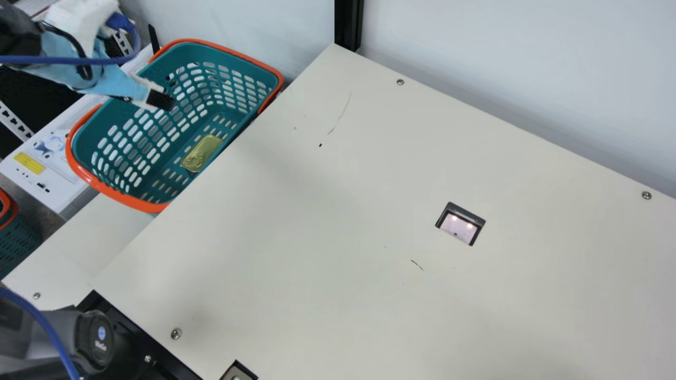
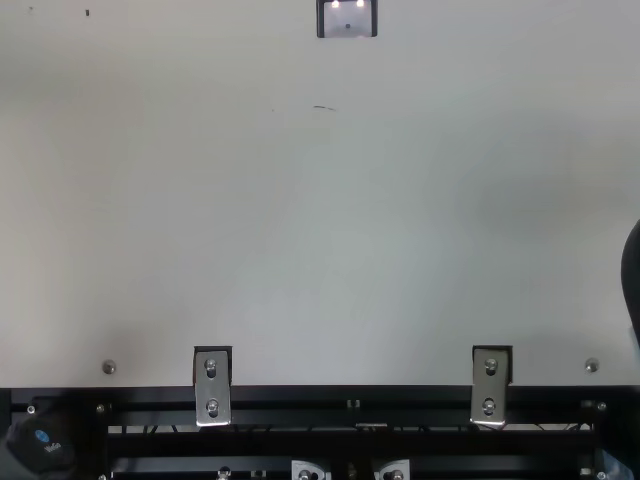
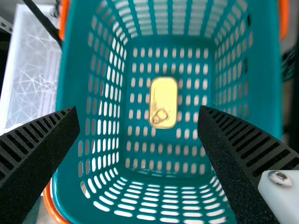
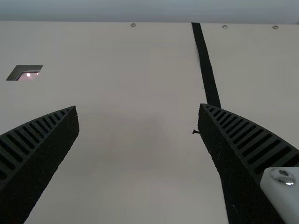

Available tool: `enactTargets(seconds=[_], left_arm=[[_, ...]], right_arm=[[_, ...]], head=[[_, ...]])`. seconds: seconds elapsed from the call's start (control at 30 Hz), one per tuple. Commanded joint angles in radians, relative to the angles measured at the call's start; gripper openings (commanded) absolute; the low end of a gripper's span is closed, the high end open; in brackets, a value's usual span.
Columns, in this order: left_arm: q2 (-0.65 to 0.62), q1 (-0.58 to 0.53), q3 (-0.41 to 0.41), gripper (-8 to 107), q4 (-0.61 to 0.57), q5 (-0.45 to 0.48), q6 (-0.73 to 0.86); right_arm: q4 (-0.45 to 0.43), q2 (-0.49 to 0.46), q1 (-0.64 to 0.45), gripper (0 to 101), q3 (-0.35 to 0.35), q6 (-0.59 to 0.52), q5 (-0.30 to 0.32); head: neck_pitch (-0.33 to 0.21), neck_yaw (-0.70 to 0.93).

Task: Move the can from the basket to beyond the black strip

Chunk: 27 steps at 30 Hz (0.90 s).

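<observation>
The gold-lidded, rounded rectangular metal can [image 1: 202, 153] lies in the orange-rimmed teal plastic basket [image 1: 132, 201]; over the basket, the left tool [image 1: 168, 91] has its black ribbed fingers parted (the right tool [image 4: 138, 108] likewise).

Remote log: my left pincer [image 1: 165, 92] is over the basket [image 1: 113, 194]; the can [image 1: 200, 153] lies below it, on the basket floor. Below my right pincer [image 4: 138, 111] I have the table [image 4: 126, 154], with the strip [image 4: 205, 65] on it, off to one side.
</observation>
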Motion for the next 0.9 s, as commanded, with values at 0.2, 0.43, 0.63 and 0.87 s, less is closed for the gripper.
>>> enactTargets(seconds=[0.2, 0.43, 0.63, 0.87], left_arm=[[0.145, -0.051, -0.036, 90, 0.085, -0.061, -0.055], [0.249, -0.098, -0.083, 90, 0.159, -0.11, -0.176], [0.328, -0.138, -0.124, 90, 0.228, -0.137, -0.307], [0.409, -0.181, -0.174, 90, 0.295, -0.126, -0.447]], right_arm=[[0.0, 0.0, 0.0, 101, 0.0, 0.0, 0.0], [0.0, 0.0, 0.0, 101, 0.0, 0.0, 0.0], [0.0, 0.0, 0.0, 101, 0.0, 0.0, 0.0], [0.0, 0.0, 0.0, 101, 0.0, 0.0, 0.0]], head=[[-0.021, 0.014], [-0.021, 0.014], [-0.021, 0.014], [-0.021, 0.014]])
